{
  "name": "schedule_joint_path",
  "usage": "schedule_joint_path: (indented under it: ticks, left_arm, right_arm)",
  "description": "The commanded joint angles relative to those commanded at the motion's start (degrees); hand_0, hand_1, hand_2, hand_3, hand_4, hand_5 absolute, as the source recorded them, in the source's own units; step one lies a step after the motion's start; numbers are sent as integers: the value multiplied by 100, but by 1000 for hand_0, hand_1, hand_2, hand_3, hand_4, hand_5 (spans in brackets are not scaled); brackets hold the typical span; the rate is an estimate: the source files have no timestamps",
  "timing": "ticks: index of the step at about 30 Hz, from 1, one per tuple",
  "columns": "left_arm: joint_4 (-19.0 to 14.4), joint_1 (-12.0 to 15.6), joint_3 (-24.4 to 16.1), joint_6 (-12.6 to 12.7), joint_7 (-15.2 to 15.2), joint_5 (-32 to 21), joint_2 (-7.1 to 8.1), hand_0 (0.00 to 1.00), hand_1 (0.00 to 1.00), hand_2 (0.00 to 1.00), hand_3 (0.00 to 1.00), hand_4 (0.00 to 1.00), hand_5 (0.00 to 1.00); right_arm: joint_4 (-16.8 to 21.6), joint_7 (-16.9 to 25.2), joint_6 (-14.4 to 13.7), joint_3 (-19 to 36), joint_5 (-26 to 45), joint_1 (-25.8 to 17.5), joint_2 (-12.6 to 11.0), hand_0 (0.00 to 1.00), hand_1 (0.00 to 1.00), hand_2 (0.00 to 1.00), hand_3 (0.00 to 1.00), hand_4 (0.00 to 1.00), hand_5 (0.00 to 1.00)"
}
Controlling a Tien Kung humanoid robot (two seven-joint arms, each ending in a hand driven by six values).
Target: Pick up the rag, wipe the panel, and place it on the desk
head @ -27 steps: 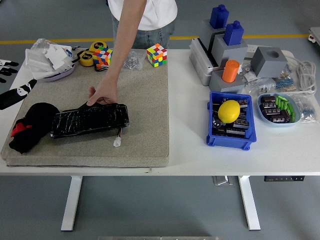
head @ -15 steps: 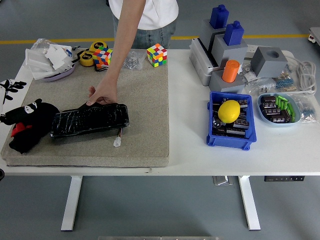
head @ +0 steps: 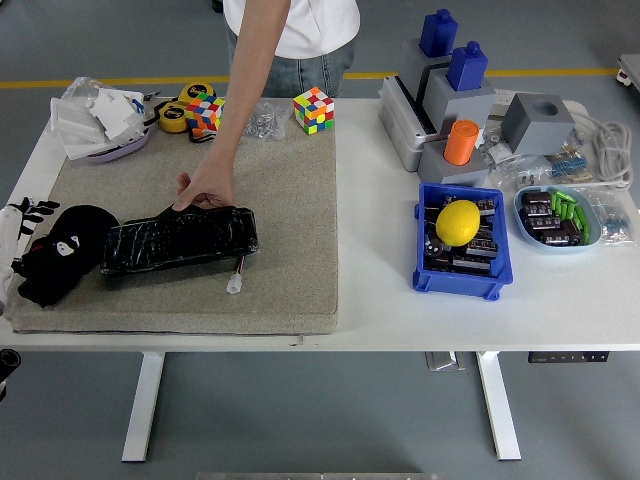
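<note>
Panel (head: 180, 240) lies on mat (head: 290, 190) near table's (head: 380, 300) left edge — rag (head: 55, 255) just left, bin (head: 460, 245) well right.

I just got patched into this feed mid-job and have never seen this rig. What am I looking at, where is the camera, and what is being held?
There is one view, from a camera high on the robot's head, looking down over a white table. The robot's left hand, white with black fingers, comes in from the left edge and sits on the black rag; whether it grips it I cannot tell. The right hand is out of view. A person stands at the far side, and the person's hand presses on the black panel, which lies on a beige mat. To the right are a blue bin with a yellow ball, and grey blocks.
</note>
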Motion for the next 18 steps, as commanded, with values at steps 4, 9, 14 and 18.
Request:
schedule_joint_path:
  ticks: [4,9,14,18]
  left_arm:
    - [60,-55,89,0,-11,-33,-53,472,644,684,657,877,398]
    - [120,-102,126,0,12,-54,-82,472,645,683,654,875,396]
    - [264,-162,244,0,89,-129,-89,473,646,680,652,871,389]
    - [366,-205,307,0,104,-200,-115,473,646,680,652,871,389]
  right_arm:
    - [11,-9,4,-11,-18,-1,-10,746,648,693,595,961,585]
    - [13,4,-9,11,-5,-13,-19,746,648,693,595,961,585]
    - [47,5,-19,66,-56,-6,-27,745,648,693,594,961,584]
    - [77,9,-34,110,-83,-7,-32,745,648,693,594,961,584]
